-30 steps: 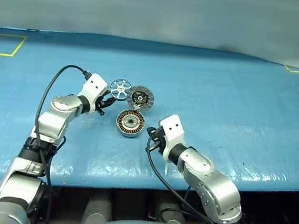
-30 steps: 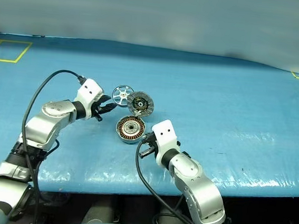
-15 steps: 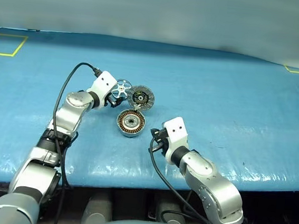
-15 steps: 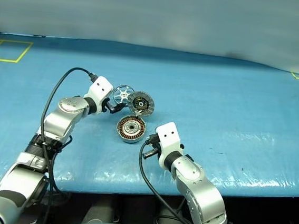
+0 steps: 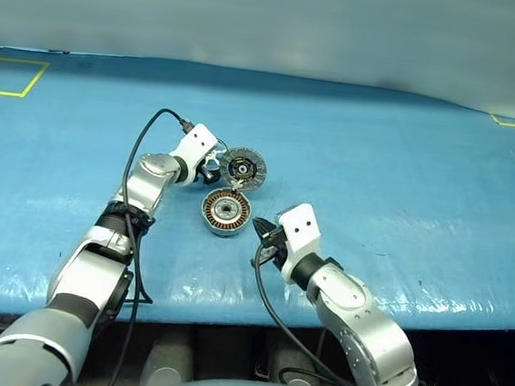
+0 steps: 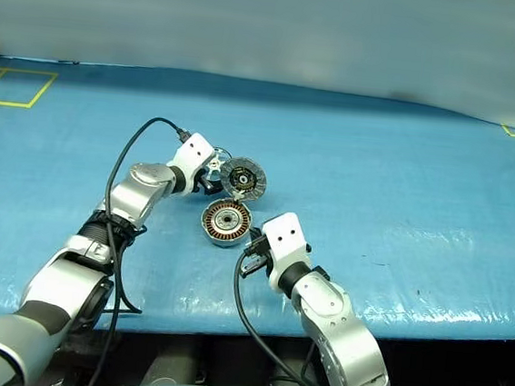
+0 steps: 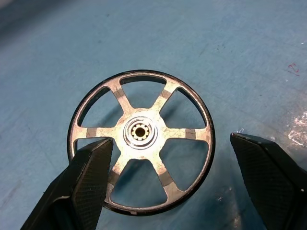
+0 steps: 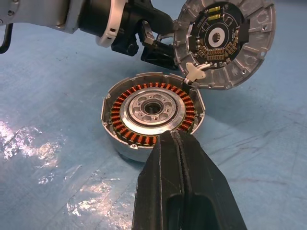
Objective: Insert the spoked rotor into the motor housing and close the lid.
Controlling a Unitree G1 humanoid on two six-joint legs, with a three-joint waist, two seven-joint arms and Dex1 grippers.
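Left hand [image 7: 168,184] spread astride spoked rotor [image 7: 142,140] | right hand [image 8: 178,158] closed near motor housing [image 8: 152,114]

A robotics lab or test workshop, set up as a bench station: a wide table [image 5: 406,171] covered in a blue, slightly wrinkled sheet, with yellow tape squares [image 5: 9,76] marking zones near its far corners, against a plain grey wall [image 5: 274,21]. Disassembled electric motor parts lie on it – a housing with copper windings [image 8: 152,111] and a lid carrying a circuit board [image 8: 224,39]
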